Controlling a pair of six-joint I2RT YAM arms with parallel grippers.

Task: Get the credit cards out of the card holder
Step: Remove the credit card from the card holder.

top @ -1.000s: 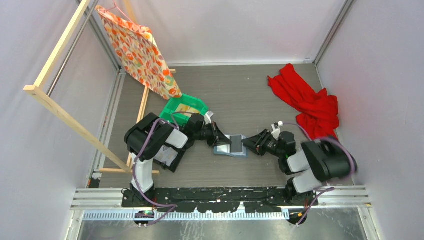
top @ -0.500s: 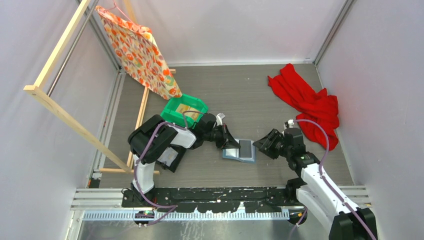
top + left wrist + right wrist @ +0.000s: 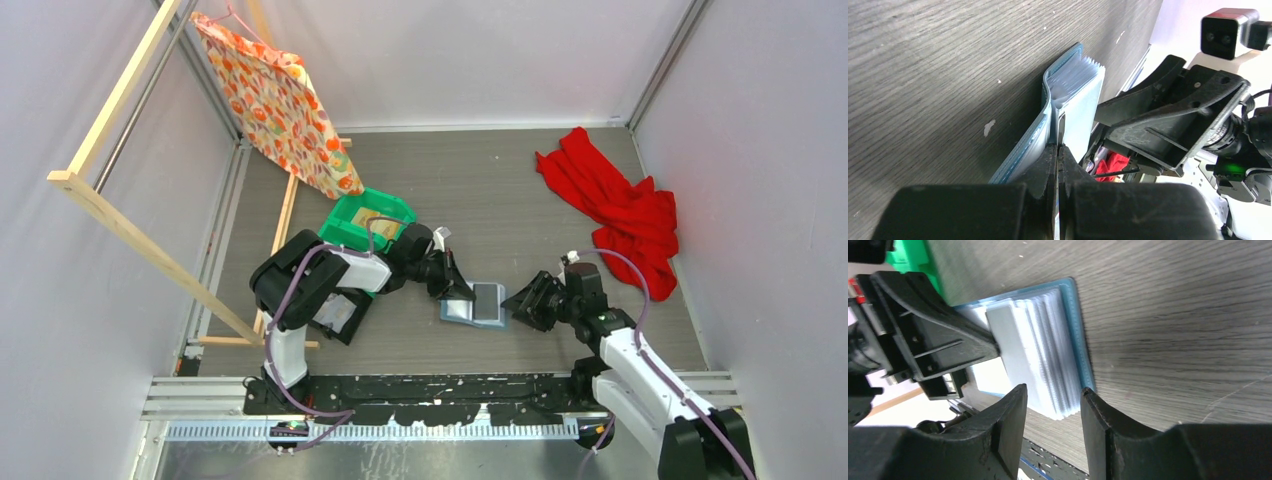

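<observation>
Left gripper (image 3: pixel 1058 150) pinches card holder (image 3: pixel 457 311) at its middle. Right gripper (image 3: pixel 1052 396) spread, directly right; credit cards (image 3: pixel 1040 347) fan toward its gap, apparently untouched.

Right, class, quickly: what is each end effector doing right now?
Left end effector: closed, pinching the card holder.
Right end effector: open, holding nothing.

One card holder (image 3: pixel 475 307), one green bin (image 3: pixel 340 226)

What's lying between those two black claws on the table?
A small blue-teal folding card holder, fanned open; the top view shows it. The left gripper is shut on the middle, and the right gripper is open at the right edge.
</observation>
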